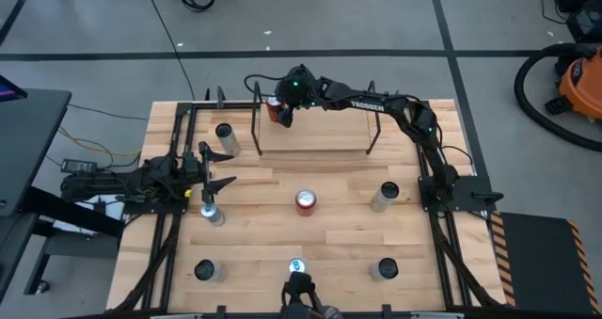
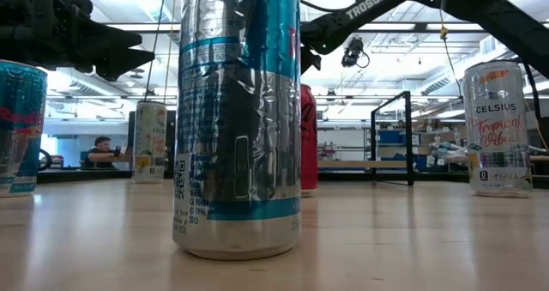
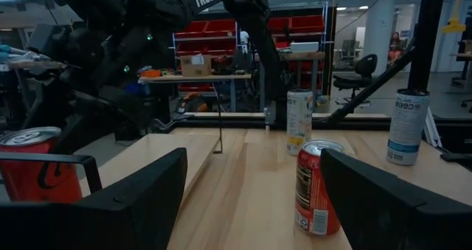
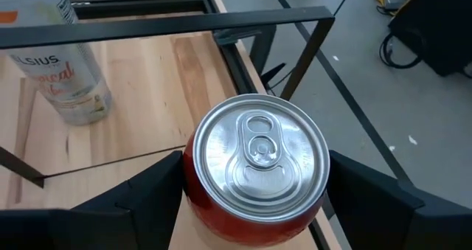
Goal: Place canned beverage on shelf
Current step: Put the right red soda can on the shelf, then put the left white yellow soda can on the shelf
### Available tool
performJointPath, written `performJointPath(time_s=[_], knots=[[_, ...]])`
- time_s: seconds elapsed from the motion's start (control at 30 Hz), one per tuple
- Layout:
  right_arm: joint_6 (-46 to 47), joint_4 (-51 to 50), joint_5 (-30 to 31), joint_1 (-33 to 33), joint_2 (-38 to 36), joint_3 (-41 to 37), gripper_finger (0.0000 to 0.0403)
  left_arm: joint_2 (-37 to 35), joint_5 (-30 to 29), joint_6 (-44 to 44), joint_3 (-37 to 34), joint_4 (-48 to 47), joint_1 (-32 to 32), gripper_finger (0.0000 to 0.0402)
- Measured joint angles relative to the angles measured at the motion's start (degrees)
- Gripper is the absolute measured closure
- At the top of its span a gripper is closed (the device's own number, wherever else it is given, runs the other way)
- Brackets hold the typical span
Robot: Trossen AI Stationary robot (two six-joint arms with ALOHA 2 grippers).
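Note:
A red can (image 4: 254, 161) with a silver top stands upright at the left end of the shelf (image 1: 320, 131), a light wood board framed by thin black rods at the table's far side. It also shows in the high view (image 1: 274, 105) and the left wrist view (image 3: 29, 169). My right gripper (image 4: 254, 206) reaches over from the right and is shut on this can. My left gripper (image 1: 218, 168) waits open and empty at the table's left, pointing right. My right gripper pinches the red can's round side wall (image 4: 193, 183) between its two fingers, one on each side, below the rim. The fingers slant down from above. The can is upright over the board's left end; whether its base rests there I cannot tell.
Several other cans stand on the table: a red one (image 1: 306, 201) at the centre, silver ones (image 1: 226, 133) (image 1: 386, 195) (image 1: 212, 211), and a row near the front edge (image 1: 296, 265). The shelf's black rod (image 4: 221, 18) runs just beyond the held can.

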Motion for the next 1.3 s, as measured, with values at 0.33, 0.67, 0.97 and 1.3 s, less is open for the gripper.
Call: performJointPath(time_s=[0.33, 0.67, 0.97, 1.3], knots=[[2.57, -0.19, -0.73, -0.46, 0.02, 0.00, 0.0087, 0.00, 0.00, -0.02, 0.00, 0.01, 0.00, 0.0086], [2.52, 0.05, -2.21, -0.48, 0.02, 0.00, 0.0058, 0.00, 0.00, 0.04, -0.02, -0.01, 0.00, 0.0086], [2.52, 0.61, -2.21, -0.48, 0.02, 0.00, 0.0022, 0.00, 0.00, 0.09, -0.01, -0.01, 0.00, 0.0086], [2.45, -3.36, -2.23, -0.17, -0.02, 7.85, 0.0008, 0.02, -0.04, 1.62, 2.05, -0.13, 0.00, 0.0086]])
